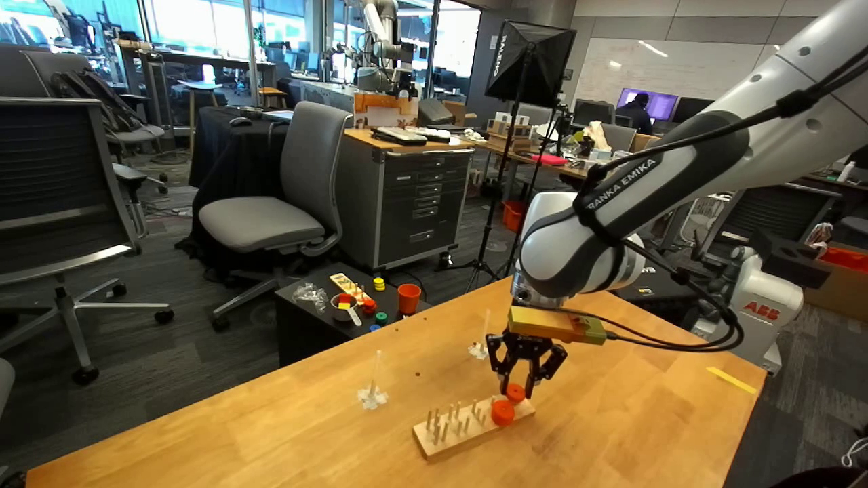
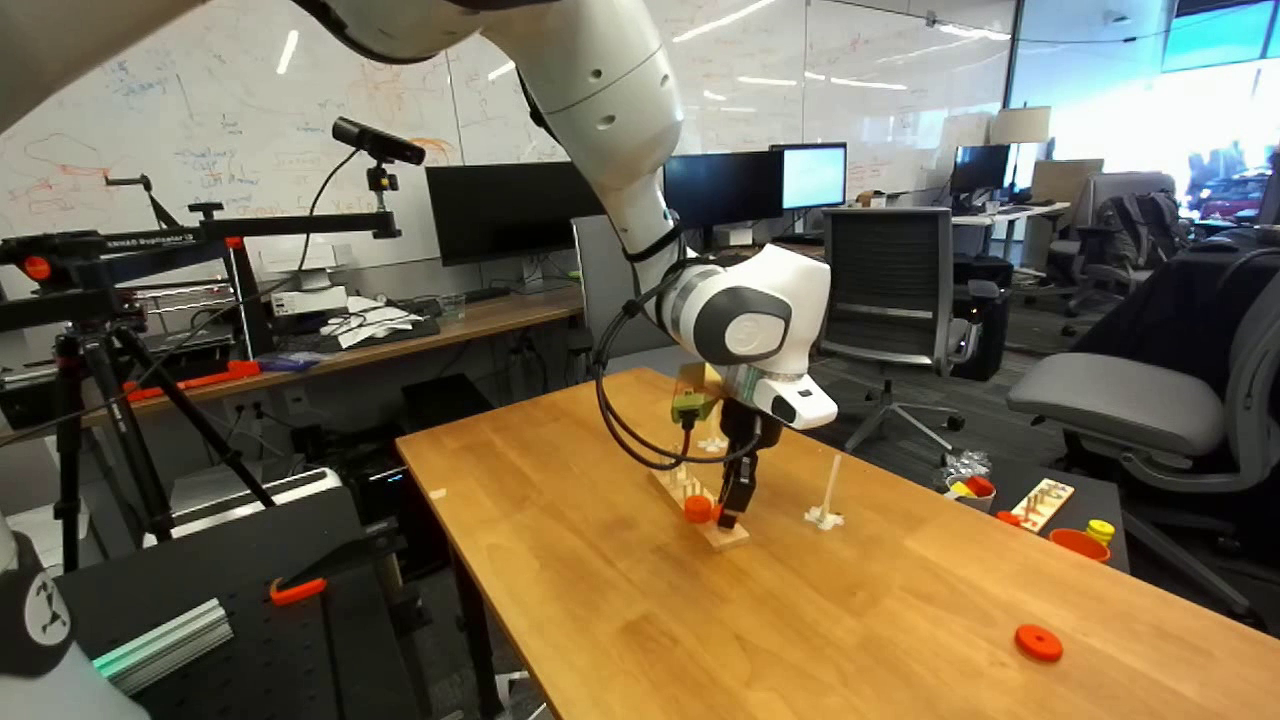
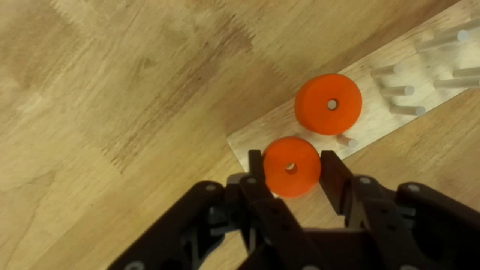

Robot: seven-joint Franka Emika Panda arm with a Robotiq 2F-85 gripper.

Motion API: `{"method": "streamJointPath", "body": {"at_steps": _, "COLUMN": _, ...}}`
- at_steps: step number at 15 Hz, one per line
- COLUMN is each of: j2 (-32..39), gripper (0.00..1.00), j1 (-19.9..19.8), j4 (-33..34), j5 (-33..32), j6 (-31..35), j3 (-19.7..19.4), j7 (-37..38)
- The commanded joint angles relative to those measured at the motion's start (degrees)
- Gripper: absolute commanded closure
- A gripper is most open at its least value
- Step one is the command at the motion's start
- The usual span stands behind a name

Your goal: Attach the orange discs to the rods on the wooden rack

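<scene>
The claw (image 3: 292,161) is closed on the near orange disc (image 3: 302,170), pinching it from both sides over one end of the wooden rack (image 3: 371,122). The rack lies on the tabletop (image 3: 142,105), its long axis running away from the claw toward rows of thin bare rods (image 3: 397,90). One place inward along the rack is the seated orange disc (image 3: 318,105), its rim reaching one long edge, with what we take for a rod tip in its hole. Just beside it, toward the rack's opposite long edge, stands a lone rod (image 3: 347,141). The coming move, we judge, turns on where the near orange disc's hole lies from the right rod. The lone rod lies inward from the claw, nearly straight along the rack's axis, yet so close to the seated orange disc that we doubt another would fit flat there. A rod hidden at the rack's end, beneath the claw, seems likelier and would ask for a slight shift and a lowering. The hole shows a pale patch (rod tip or plain wood, we cannot say which), and whether the disc touches the rack is also unclear. In an exterior view, a flat red-orange disc (image 2: 1038,643) lies on the tabletop, well apart from the rack.
</scene>
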Motion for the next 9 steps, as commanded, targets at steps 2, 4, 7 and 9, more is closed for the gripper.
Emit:
{"method": "streamJointPath", "body": {"at_steps": 2, "j2": -2.27, "gripper": 0.83, "j1": 0.12, "j4": -2.54, "j5": -1.05, "j6": 1.2, "j3": 0.65, "j7": -0.35}}
{"method": "streamJointPath", "body": {"at_steps": 4, "j2": -1.86, "gripper": 0.83, "j1": 0.01, "j4": -2.55, "j5": -0.98, "j6": 1.06, "j3": 0.66, "j7": -0.35}}
{"method": "streamJointPath", "body": {"at_steps": 7, "j2": -1.55, "gripper": 0.83, "j1": -0.34, "j4": -2.86, "j5": -0.75, "j6": 0.7, "j3": 0.79, "j7": -0.44}}
{"method": "streamJointPath", "body": {"at_steps": 9, "j2": -1.26, "gripper": 0.83, "j1": -0.55, "j4": -3.02, "j5": -0.65, "j6": 0.61, "j3": 0.79, "j7": -0.47}}
